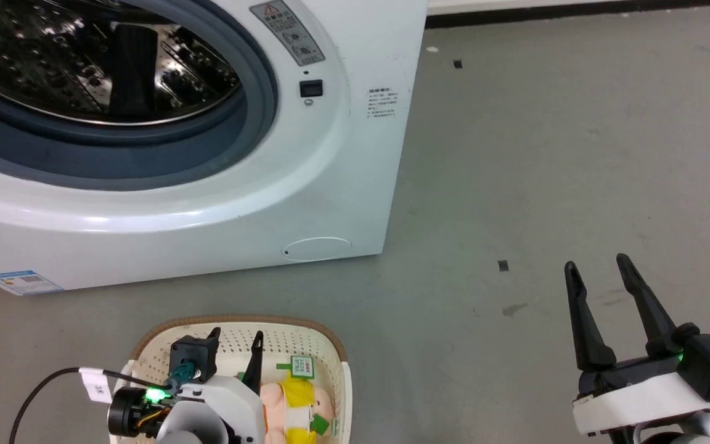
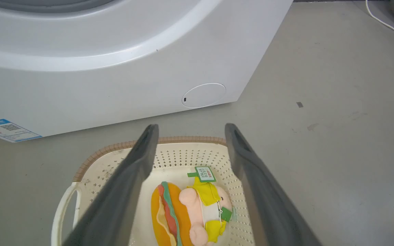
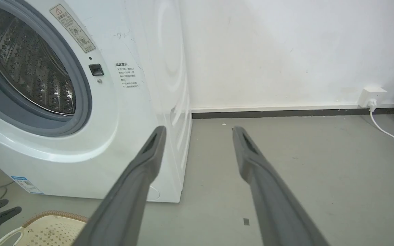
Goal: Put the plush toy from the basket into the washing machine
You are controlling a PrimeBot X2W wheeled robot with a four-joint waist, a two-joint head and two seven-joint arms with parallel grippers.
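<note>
Washing machine (image 1: 330,154) front: a blue label (image 1: 22,282) at the lower left corner, a grey warning sticker (image 1: 287,31) with a red triangle beside the drum opening, and a printed notice (image 1: 383,102) further right; all writing is too small to read. In the basket (image 1: 238,324) on the floor (image 1: 515,185), the plush toy (image 2: 197,208), its green-red tag (image 2: 205,173) illegible, lies below and between the left gripper's (image 1: 236,336) parted fingers. The right gripper (image 1: 596,264) has its fingers apart, holding nothing, well clear of the basket.
</note>
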